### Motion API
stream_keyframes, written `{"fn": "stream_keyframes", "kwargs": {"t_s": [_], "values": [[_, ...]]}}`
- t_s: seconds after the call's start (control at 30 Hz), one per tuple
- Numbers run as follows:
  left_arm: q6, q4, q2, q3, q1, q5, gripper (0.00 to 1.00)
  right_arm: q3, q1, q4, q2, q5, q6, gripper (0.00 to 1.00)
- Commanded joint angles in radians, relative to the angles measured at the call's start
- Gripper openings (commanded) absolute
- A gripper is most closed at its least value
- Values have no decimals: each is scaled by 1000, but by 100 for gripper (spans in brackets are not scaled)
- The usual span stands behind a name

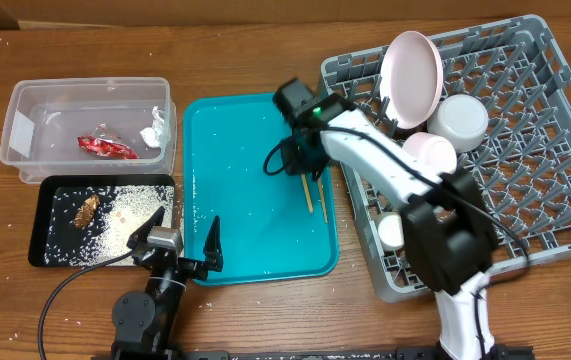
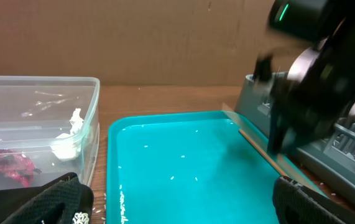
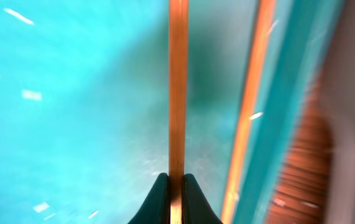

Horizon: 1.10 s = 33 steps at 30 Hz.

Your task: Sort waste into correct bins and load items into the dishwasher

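Note:
My right gripper [image 1: 305,172] is low over the teal tray, shut on one wooden chopstick [image 3: 176,93]; that chopstick also shows in the overhead view [image 1: 306,193]. The second chopstick [image 3: 248,112] lies beside it along the tray's right rim [image 1: 322,198]. My left gripper [image 1: 180,243] is open and empty at the tray's front left corner; its fingers [image 2: 180,199] frame the tray. The clear tub [image 1: 25,95] holds the red wrapper [image 1: 105,148] and the paper wad [image 1: 152,132]. The black tray [image 1: 45,250] holds brown scraps [image 1: 85,208] and rice [image 1: 133,215].
The grey dish rack [image 1: 545,200] at the right holds the pink plate [image 1: 412,65], white bowl [image 1: 460,120], smaller pink dish [image 1: 427,150] and white cup [image 1: 392,232]. The teal tray [image 1: 245,220] carries a few stray rice grains. My right arm [image 2: 320,74] blocks the left wrist view's right side.

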Motion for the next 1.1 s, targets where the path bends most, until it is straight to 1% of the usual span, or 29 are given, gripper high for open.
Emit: {"fn": "stream_keyframes", "kwargs": {"t_s": [0.0, 0.1, 0.2, 0.3, 0.37, 0.4, 0.47, 0.5, 0.53, 0.63, 0.67, 0.7, 0.77, 0.9, 1.07], "values": [[11, 0, -9, -6, 11, 0, 100, 67, -79, -10, -200, 95, -39, 4], [11, 0, -9, -6, 11, 0, 100, 46, -163, -51, -201, 98, -184, 4], [11, 0, -9, -6, 11, 0, 100, -2, -212, -58, -181, 97, -261, 4], [11, 0, -9, -6, 11, 0, 100, -39, -223, -66, -171, 97, -296, 4], [11, 0, -9, -6, 11, 0, 100, -40, -220, -85, -172, 97, -310, 11], [11, 0, -9, -6, 11, 0, 100, -39, -213, -90, -178, 97, -309, 18], [11, 0, -9, -6, 11, 0, 100, -39, -198, -89, -192, 92, -309, 23], [11, 0, -9, -6, 11, 0, 100, -39, -177, -87, -207, 83, -308, 30], [11, 0, -9, -6, 11, 0, 100, -39, -158, -87, -217, 70, -309, 34], [11, 0, -9, -6, 11, 0, 100, -39, -105, -87, -224, 37, -308, 39], [11, 0, -9, -6, 11, 0, 100, -41, -69, -83, -216, 34, -308, 43], [11, 0, -9, -6, 11, 0, 100, -42, -56, -80, -211, 34, -308, 45], [11, 0, -9, -6, 11, 0, 100, -45, -13, -60, -183, 46, -294, 46], [11, 0, -9, -6, 11, 0, 100, -65, 31, 31, -87, 190, -147, 46], [11, 0, -9, -6, 11, 0, 100, -80, 18, 114, 18, 211, -127, 47]]}}
